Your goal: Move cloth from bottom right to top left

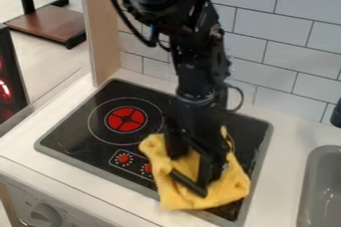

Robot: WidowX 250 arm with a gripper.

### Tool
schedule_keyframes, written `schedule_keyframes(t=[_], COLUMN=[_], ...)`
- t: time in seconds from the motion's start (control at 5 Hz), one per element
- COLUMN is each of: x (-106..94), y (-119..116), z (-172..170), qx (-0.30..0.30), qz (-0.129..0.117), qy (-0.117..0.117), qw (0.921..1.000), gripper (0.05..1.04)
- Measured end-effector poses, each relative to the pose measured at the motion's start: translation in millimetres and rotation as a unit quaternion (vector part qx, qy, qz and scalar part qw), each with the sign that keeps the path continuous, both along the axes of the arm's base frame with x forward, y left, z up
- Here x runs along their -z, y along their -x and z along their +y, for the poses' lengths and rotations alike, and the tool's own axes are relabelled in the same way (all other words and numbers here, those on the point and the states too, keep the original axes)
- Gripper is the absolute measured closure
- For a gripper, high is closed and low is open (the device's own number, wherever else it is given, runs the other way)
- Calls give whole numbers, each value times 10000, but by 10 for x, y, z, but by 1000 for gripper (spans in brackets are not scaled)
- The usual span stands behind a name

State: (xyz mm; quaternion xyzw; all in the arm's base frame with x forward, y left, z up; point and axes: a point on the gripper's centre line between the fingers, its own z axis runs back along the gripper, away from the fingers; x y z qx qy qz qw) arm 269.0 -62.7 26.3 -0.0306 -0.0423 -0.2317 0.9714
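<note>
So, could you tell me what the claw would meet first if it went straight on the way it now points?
Most likely the yellow cloth right at the claw, then the black stovetop beneath; how deep it sits in the folds is unclear.

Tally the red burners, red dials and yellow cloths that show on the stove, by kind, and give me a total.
Red burner: 1
Red dials, one partly covered: 2
Yellow cloth: 1
Total in sight: 4
</note>
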Motion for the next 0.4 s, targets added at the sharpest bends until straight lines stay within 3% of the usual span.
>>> schedule_keyframes(t=[0.4], x=[-9], y=[-238], z=[72], qx=[-217], qz=[-136], qy=[6], qw=[9997], gripper=[84])
